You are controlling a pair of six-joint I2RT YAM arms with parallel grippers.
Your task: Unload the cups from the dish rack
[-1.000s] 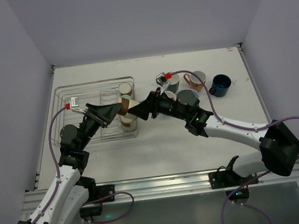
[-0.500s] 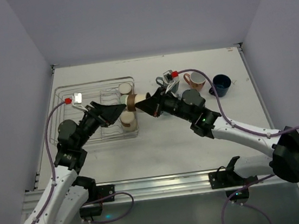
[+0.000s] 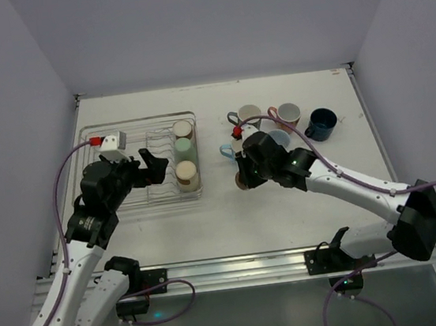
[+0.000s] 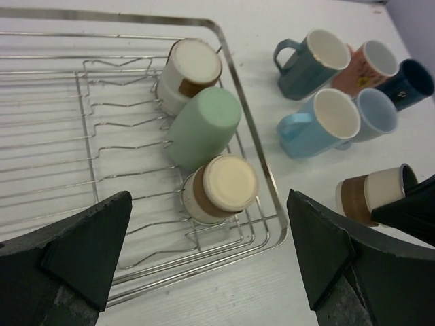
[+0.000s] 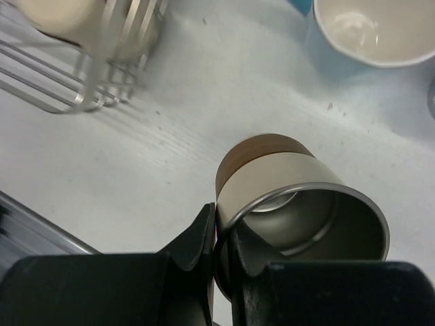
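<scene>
Boxed in by plain lilac walls [image 3: 208,21], over a matt white bench [image 3: 288,214]. Left tool [image 4: 207,231] spread wide, gripping nothing, above the rectangular silver wire dish rack [image 3: 139,137]. Just ahead of it, at the rack's right end, in a row: beige brown-banded tumbler [image 4: 221,187], pale green tumbler [image 4: 204,125], second beige tumbler [image 4: 194,64]. Right tool [image 5: 219,227] pinched onto the rim of another beige brown-banded tumbler [image 5: 285,173], tilted, low over the bench. Beyond that tool: cluster of handled mugs [image 4: 319,122], mouths up.

The dish rack [image 4: 236,81] is bright, polished metal wire, smooth throughout. The beige tumbler [image 5: 272,173] has a matt outer wall and a shiny, metal-looking lining; the pale green tumbler [image 4: 204,125] is matt, the light blue mug [image 4: 306,136] glossy-glazed inside. The table [image 5: 170,122] is matt with a faint wood-like grain.
</scene>
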